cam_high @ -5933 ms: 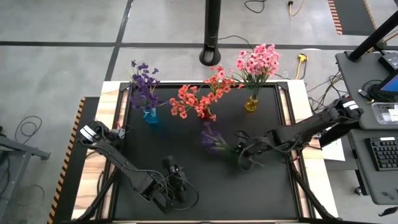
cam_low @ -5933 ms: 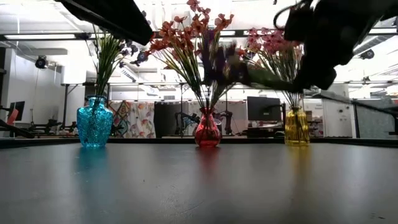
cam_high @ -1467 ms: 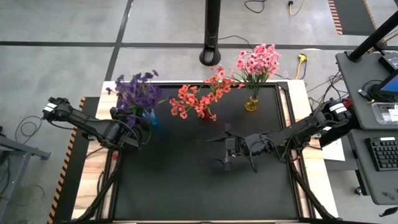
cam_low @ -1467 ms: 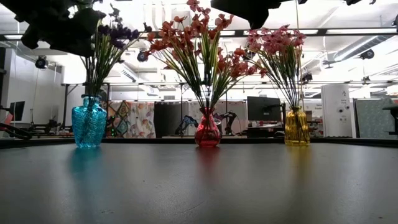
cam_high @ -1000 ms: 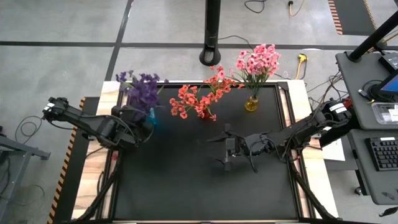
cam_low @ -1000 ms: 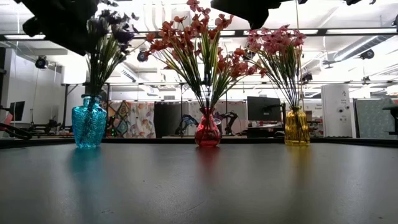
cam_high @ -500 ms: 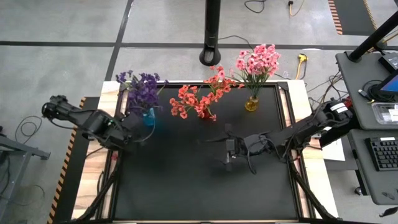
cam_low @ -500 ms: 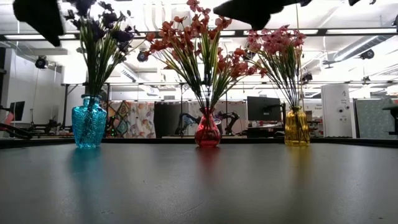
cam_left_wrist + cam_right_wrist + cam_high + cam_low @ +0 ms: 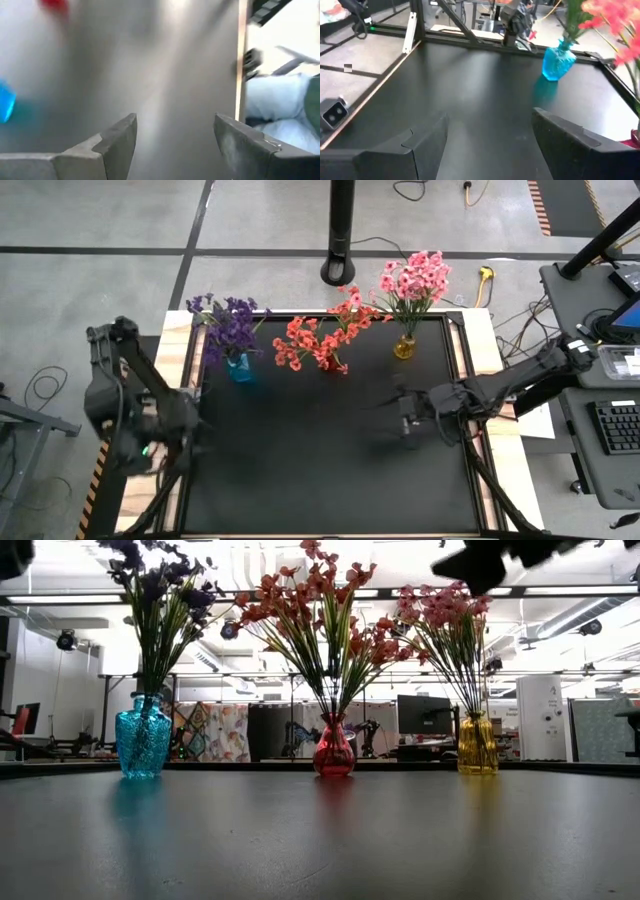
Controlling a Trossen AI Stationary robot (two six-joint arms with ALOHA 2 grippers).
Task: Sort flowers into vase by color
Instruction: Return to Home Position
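Three glass vases stand in a row along the table's far edge. The blue vase [image 9: 240, 368] holds purple flowers [image 9: 230, 325], the red vase [image 9: 334, 750] holds coral-red flowers [image 9: 322, 338], and the yellow vase [image 9: 404, 347] holds pink flowers [image 9: 413, 280]. All the stems stand in the vase necks. My left gripper [image 9: 175, 125] is open with nothing between its fingers, over the table's left edge [image 9: 188, 432], nearer than the blue vase. My right gripper [image 9: 490, 117] is also open with nothing in it, above the mat right of centre [image 9: 403, 420], nearer than the yellow vase.
The black mat [image 9: 320, 470] is bare between the vases and the near edge. A wooden rim [image 9: 176, 340] frames it. A black pole base [image 9: 340, 270] stands beyond the far edge. A desk with a keyboard [image 9: 620, 425] is off to the right.
My left gripper has drawn away from the blue vase toward the table's left near corner, rising and swinging round; the purple flowers stay standing in the vase. My right gripper has pulled back toward the table's right edge.
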